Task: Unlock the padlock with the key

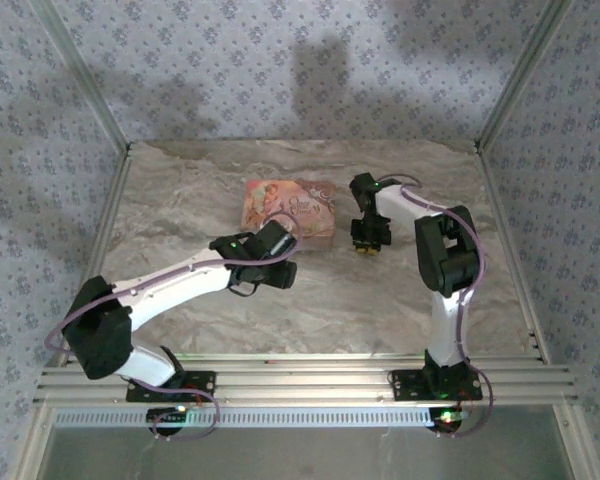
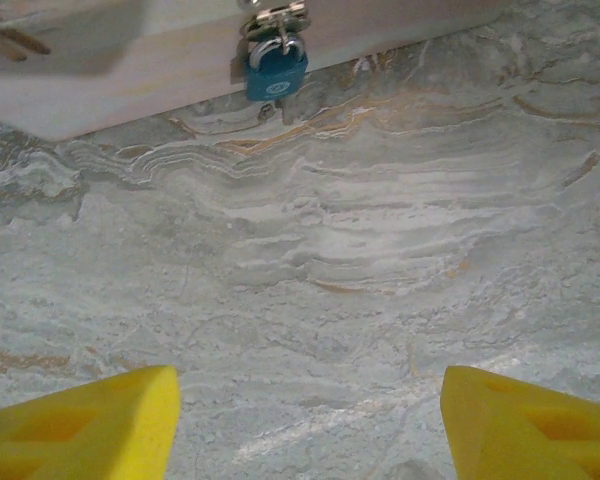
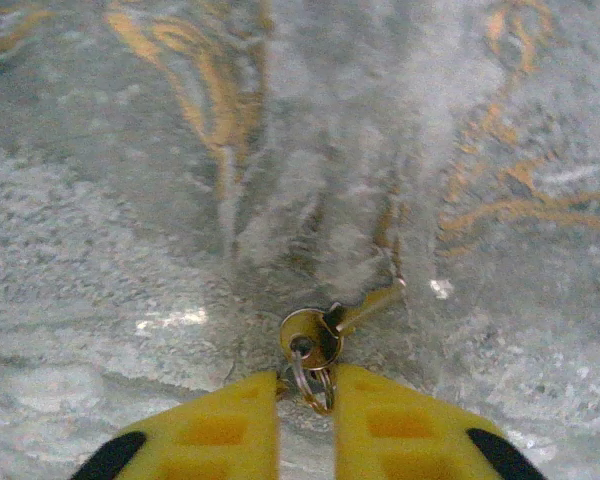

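The small blue padlock (image 2: 276, 70) hangs from a silvery hasp on the light side wall of the box (image 2: 130, 70), far ahead of my left gripper (image 2: 310, 385). That gripper is open, its yellow fingers (image 2: 100, 420) wide apart over bare marble. In the top view the left gripper (image 1: 272, 250) sits just in front of the pink floral box (image 1: 288, 210). My right gripper (image 3: 307, 385) points down at the table to the right of the box. It is closing on the ring of the brass key (image 3: 318, 332), which lies on the marble with its blade pointing up and right.
The marble tabletop (image 1: 320, 300) is walled in by patterned panels on three sides, with an aluminium rail (image 1: 300, 385) along the near edge. The right arm's elbow (image 1: 445, 250) stands right of its gripper (image 1: 368, 243).
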### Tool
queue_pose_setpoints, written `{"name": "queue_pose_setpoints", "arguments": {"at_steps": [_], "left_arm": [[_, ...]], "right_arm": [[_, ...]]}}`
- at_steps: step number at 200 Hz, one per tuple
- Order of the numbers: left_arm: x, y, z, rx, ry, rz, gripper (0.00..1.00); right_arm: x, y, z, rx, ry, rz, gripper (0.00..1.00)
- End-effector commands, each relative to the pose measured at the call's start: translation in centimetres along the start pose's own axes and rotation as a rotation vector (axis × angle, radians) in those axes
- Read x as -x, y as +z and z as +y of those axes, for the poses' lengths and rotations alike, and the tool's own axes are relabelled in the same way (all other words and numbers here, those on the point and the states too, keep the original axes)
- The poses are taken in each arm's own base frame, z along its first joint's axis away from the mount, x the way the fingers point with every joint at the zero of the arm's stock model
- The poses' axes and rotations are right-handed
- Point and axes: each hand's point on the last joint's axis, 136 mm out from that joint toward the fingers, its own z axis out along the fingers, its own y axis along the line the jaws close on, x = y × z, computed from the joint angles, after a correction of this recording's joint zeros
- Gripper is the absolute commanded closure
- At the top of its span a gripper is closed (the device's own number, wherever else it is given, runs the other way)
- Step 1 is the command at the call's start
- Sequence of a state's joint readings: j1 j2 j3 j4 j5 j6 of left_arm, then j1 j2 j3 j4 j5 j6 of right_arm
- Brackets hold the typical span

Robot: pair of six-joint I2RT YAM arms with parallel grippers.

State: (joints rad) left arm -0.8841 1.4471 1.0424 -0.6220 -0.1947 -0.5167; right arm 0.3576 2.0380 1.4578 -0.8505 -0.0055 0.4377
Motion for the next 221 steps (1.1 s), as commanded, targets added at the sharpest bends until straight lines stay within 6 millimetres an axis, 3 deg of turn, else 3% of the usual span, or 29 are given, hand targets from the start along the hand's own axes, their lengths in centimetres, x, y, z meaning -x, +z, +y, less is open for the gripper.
{"name": "queue_pose_setpoints", "arguments": {"at_steps": [1, 31, 70, 98, 147, 183, 221], "left_arm": [[0.3, -1.0, 0.5, 0.007, -0.023, -0.046, 0.3], [0.4, -1.4, 1.3, 0.041, -0.007, -0.059, 0.29], [0.7, -1.8, 2.0, 0.055, -0.012, -0.069, 0.28], [0.8, -2.3, 2.9, 0.001, -0.09, -0.083, 0.28], [2.2, -5.1, 4.3, -0.176, -0.236, -0.199, 0.27], [3.3, -6.6, 4.8, -0.258, -0.264, -0.262, 0.27], [4.5, -7.7, 3.3, -0.385, -0.216, -0.293, 0.28]], "right_arm": [[-0.9, 1.7, 0.6, -0.023, -0.144, 0.052, 0.91], [-1.4, 0.6, 0.9, -0.096, -0.279, 0.039, 1.0], [-2.5, -1.3, 2.5, -0.191, -0.532, -0.014, 1.0], [-2.8, -3.9, 4.3, -0.176, -0.654, -0.105, 1.0], [-3.3, -11.4, 7.6, 0.011, -0.768, -0.35, 1.0], [-4.2, -14.7, 8.6, 0.119, -0.817, -0.396, 1.0], [-6.5, -18.5, 11.9, 0.381, -0.869, -0.46, 1.0]]}}
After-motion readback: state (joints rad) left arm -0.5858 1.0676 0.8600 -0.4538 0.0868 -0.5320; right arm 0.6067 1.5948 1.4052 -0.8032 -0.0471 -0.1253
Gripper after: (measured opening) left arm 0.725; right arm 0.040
